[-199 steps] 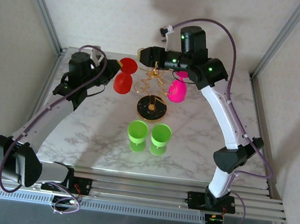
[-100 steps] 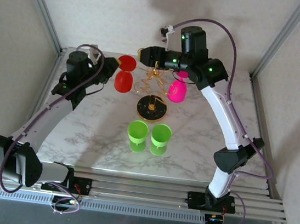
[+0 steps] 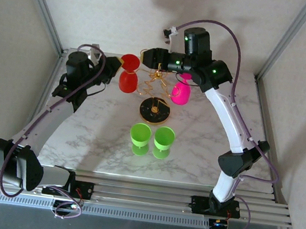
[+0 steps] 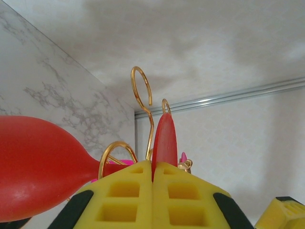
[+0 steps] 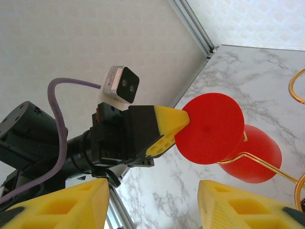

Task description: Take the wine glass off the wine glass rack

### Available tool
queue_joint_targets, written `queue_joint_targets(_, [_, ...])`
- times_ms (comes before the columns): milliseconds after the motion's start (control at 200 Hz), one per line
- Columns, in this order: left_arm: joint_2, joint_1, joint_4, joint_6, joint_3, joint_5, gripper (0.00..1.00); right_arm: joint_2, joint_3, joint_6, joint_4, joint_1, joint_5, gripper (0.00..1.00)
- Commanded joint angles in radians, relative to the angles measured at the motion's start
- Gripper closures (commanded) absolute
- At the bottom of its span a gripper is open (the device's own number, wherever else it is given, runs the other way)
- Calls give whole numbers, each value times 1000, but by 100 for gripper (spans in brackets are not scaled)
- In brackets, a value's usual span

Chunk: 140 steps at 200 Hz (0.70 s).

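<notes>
A red wine glass hangs upside down on the left arm of the gold wire wine glass rack (image 3: 156, 79), foot (image 3: 130, 62) above bowl (image 3: 127, 82). My left gripper (image 3: 118, 63) is shut on the rim of that foot. In the left wrist view, the yellow fingertips (image 4: 153, 164) pinch the thin red disc (image 4: 165, 137), with the bowl (image 4: 38, 167) at the left. My right gripper (image 3: 147, 54) hovers open above the rack and holds nothing. Its wrist view shows the red foot (image 5: 209, 128), a gold wire (image 5: 257, 160) across the stem, and the bowl (image 5: 257, 152) behind.
A pink glass (image 3: 180, 93) hangs on the rack's right side, under the right arm. The rack's round black-and-gold base (image 3: 154, 110) stands mid-table. Two green cups (image 3: 140, 135) (image 3: 164, 138) stand in front of it. Walls and frame posts close in the back and sides.
My left gripper has shifted slightly toward the far side, and the red glass with it. The right arm has stayed where it was.
</notes>
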Motion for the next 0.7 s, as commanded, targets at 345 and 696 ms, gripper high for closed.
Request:
queue_joint_targets(345, [80, 0, -34, 86, 112, 82, 100, -32, -16, 3, 36, -7, -23, 48])
queue_joint_targets(696, [118, -2, -89, 149, 173, 118, 100, -28, -15, 4, 35, -7, -23, 48])
